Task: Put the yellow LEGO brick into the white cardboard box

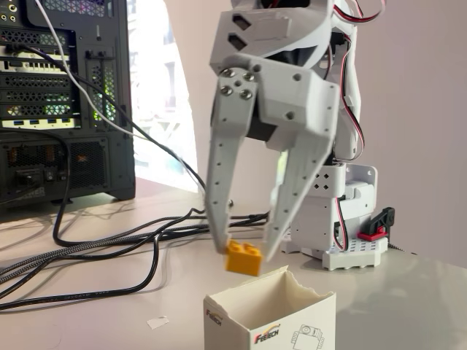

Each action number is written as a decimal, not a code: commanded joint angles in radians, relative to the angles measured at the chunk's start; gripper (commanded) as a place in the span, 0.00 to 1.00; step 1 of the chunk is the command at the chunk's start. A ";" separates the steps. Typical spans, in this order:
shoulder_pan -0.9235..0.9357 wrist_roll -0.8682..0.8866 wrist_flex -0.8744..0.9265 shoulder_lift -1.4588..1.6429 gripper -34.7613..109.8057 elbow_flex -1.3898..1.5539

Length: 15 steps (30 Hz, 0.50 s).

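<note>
My white gripper hangs down in the middle of the fixed view, its two long fingers pointing at the table. Between the fingertips sits the small orange-yellow LEGO brick, slightly tilted and held in the air; the gripper is shut on it. Directly below and a little to the right stands the white cardboard box, open at the top with an uneven torn rim, a colourful logo and a line-drawn robot on its front. The brick is just above the box's back-left rim.
A black computer tower stands at the left, with several black cables running across the table. The arm's base sits on a white studded plate with a red clip. A small paper scrap lies left of the box.
</note>
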 commanded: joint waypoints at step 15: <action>-0.014 -0.005 0.012 0.098 0.33 -0.041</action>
